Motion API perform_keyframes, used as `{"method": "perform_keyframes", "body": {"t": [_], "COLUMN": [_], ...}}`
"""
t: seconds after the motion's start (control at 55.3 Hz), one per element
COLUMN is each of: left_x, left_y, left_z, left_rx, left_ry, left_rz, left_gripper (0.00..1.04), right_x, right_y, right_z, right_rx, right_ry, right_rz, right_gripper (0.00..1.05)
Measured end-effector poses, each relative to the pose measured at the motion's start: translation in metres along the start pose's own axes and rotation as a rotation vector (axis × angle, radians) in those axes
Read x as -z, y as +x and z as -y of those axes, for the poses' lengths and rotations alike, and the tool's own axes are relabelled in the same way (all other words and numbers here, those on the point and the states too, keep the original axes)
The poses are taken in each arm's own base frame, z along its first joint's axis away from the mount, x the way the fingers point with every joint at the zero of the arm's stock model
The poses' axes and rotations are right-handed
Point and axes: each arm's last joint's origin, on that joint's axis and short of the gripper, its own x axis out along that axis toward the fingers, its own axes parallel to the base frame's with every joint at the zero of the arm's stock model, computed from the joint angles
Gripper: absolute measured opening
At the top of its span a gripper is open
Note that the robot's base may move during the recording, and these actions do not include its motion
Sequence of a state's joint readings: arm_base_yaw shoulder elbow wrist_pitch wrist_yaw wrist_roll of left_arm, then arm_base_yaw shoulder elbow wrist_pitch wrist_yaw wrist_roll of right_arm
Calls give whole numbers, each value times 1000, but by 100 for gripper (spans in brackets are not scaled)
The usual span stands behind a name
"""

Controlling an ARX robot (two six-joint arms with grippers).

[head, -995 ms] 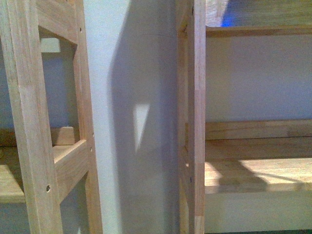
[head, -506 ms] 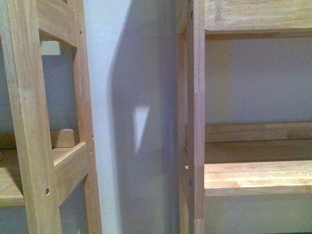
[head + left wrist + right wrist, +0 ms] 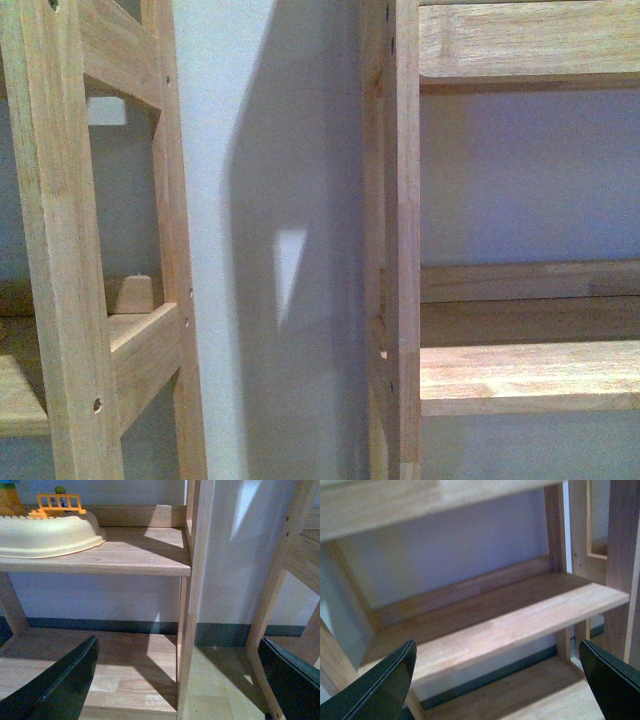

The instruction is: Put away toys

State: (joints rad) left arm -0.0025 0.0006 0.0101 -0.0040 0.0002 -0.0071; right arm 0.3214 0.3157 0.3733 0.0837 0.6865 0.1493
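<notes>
Shelves (image 3: pixel 530 375) dropped lower; both grippers gape.

We see pale, matt wood with visible grain on both shelf units (image 3: pixel 60 250), and the shelf board (image 3: pixel 530 375) at lower right of the front view looks smooth. The wall (image 3: pixel 270 150) is flat, matt paint. At upper left of the left wrist view, a cream tray (image 3: pixel 50 535) looks like smooth plastic, as does the orange fence piece (image 3: pixel 59 505). The left gripper (image 3: pixel 180 680) has dark, slightly glossy fingers (image 3: pixel 60 685).
</notes>
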Motion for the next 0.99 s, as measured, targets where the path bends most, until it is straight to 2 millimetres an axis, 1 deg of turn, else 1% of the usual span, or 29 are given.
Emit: {"method": "perform_keyframes", "body": {"t": [0.09, 0.163, 0.307, 0.868, 0.904, 0.94, 0.995], "left_x": [0, 0, 0, 0, 0, 0, 0], "left_y": [0, 0, 0, 0, 0, 0, 0], "left_z": [0, 0, 0, 0, 0, 0, 0], "left_rx": [0, 0, 0, 0, 0, 0, 0], "left_ry": [0, 0, 0, 0, 0, 0, 0], "left_rz": [0, 0, 0, 0, 0, 0, 0], "left_gripper": [98, 98, 98, 98, 98, 98, 98], "right_x": [16, 25, 48, 49, 49, 54, 56], "right_y": [-6, -8, -11, -11, -11, -11, -10], "right_z": [-4, -5, 0, 1, 2, 6, 8], "right_rx": [-22, -29, -11, -12, -90, -196, -282], "right_ry": [0, 1, -38, -37, -71, -145, -171], "right_rz": [-21, -20, -59, -59, -88, -137, -153], "right_gripper": [98, 98, 98, 98, 94, 86, 77]}}
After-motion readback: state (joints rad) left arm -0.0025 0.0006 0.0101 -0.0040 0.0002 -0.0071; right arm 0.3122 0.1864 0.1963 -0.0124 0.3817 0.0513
